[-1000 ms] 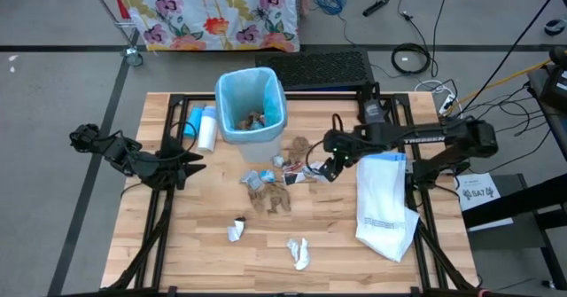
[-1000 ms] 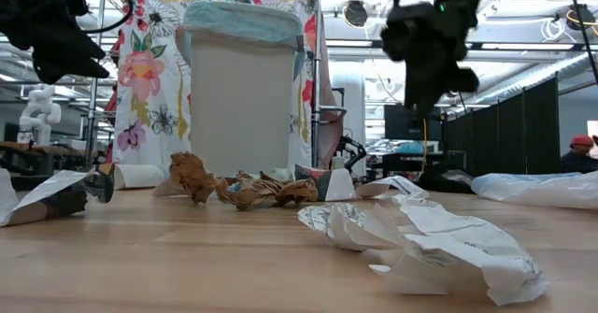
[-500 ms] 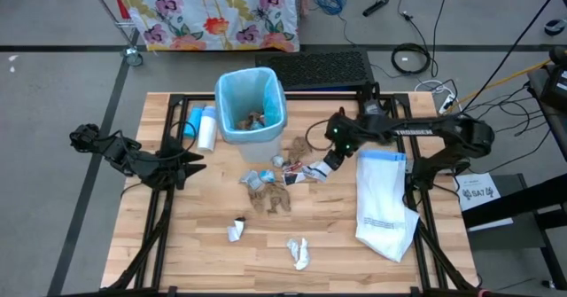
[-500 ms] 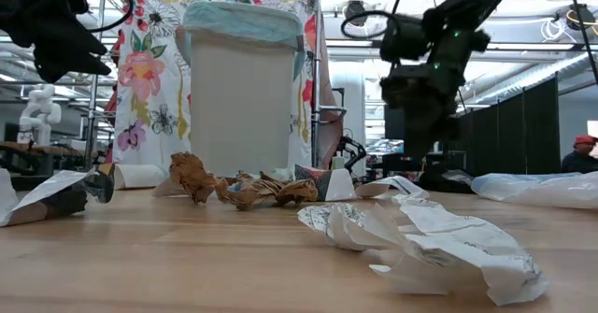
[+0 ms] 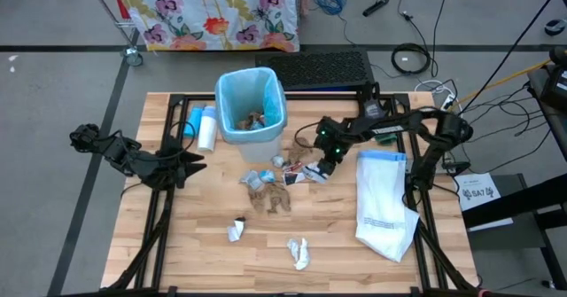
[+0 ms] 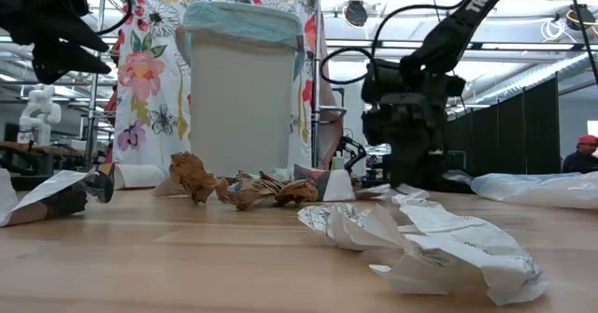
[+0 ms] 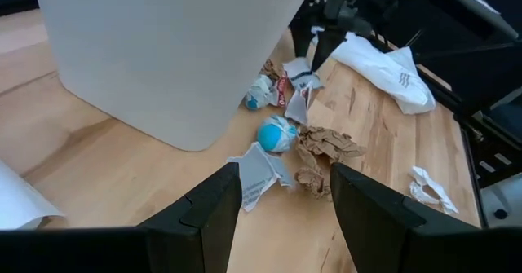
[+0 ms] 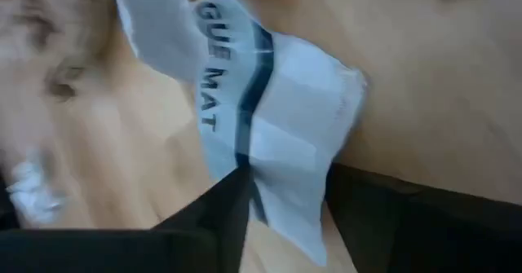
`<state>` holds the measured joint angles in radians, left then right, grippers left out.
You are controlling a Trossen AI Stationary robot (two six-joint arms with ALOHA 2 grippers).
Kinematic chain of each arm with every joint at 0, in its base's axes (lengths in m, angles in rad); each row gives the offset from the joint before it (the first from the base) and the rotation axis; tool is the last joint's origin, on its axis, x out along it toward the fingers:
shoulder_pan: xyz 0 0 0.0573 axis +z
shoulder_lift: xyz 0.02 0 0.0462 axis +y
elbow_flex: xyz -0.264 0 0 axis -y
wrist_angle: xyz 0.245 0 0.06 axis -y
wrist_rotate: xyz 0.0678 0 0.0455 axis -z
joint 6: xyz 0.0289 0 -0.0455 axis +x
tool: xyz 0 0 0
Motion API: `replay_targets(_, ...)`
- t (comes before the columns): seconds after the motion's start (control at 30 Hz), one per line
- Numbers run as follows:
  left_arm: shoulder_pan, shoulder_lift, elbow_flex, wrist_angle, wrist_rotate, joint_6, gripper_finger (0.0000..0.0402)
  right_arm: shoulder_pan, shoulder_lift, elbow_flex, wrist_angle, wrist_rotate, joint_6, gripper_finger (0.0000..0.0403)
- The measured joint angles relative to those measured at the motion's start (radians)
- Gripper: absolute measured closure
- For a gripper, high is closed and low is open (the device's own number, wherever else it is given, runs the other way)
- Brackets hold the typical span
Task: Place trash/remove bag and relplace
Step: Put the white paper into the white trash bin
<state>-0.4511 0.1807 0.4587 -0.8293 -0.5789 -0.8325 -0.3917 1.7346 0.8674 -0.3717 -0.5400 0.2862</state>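
Trash point(image 5: 270, 186) lies scattered mid-counter point(image 5: 177, 244): crumpled brown, white and light-blue scraps, with two white wads nearer the front edge. More brown scraps sit inside the bin's crinkly light-blue bag point(image 5: 251, 97). The right pincer point(image 5: 320, 167) is low over a white printed wrapper point(image 8: 269, 126), fingers parted around it. The left pincer point(image 5: 197, 161) hovers open, empty, at the counter's left.

Bin point(image 5: 251, 107) lined with blue bag point(image 5: 232, 91) at table's point(image 5: 177, 253) far edge, scraps point(image 5: 268, 189) scattered before it, right gripper point(image 5: 321, 167) lowered over wrapper point(image 5: 307, 173), white bag point(image 5: 383, 204) laid alongside, left gripper point(image 5: 197, 161) parked well apart.
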Motion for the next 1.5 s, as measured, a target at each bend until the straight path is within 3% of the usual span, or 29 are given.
replay_targets(0.07,0.000,0.000,0.000,0.010,0.000,0.000,0.0210,0.010,0.019,0.001,0.037,-0.060,0.000,0.0303)
replay_targets(0.17,0.000,0.000,0.000,0.013,0.000,0.000,0.0210,0.032,-0.006,0.000,0.038,-0.071,-0.004,0.0384)
replay_targets(0.3,0.000,0.000,0.000,0.013,0.000,0.000,0.0210,0.057,-0.104,0.000,-0.019,0.007,0.039,0.0400)
replay_targets(0.5,0.000,0.000,0.000,0.018,0.001,0.000,0.0210,0.094,-0.345,0.050,-0.244,0.218,0.137,0.0402)
replay_targets(0.67,0.000,0.000,0.000,0.014,0.002,0.001,0.0210,0.156,-0.507,0.204,-0.460,0.395,0.249,0.0403)
replay_targets(0.83,0.000,0.000,0.000,0.005,-0.003,0.001,0.0210,0.275,-0.540,0.425,-0.584,0.629,0.342,0.0403)
replay_targets(1.03,0.000,0.000,0.000,0.004,-0.006,0.072,0.0210,0.406,-0.429,0.669,-0.556,0.861,0.356,0.0403)
replay_targets(1.23,0.000,0.000,0.000,0.004,-0.013,0.113,0.0210,0.399,-0.173,0.894,-0.444,0.877,0.232,0.0403)
replay_targets(1.5,0.000,0.000,0.000,0.001,-0.016,0.140,0.0210,0.301,0.169,1.256,-0.341,0.879,0.083,0.0403)
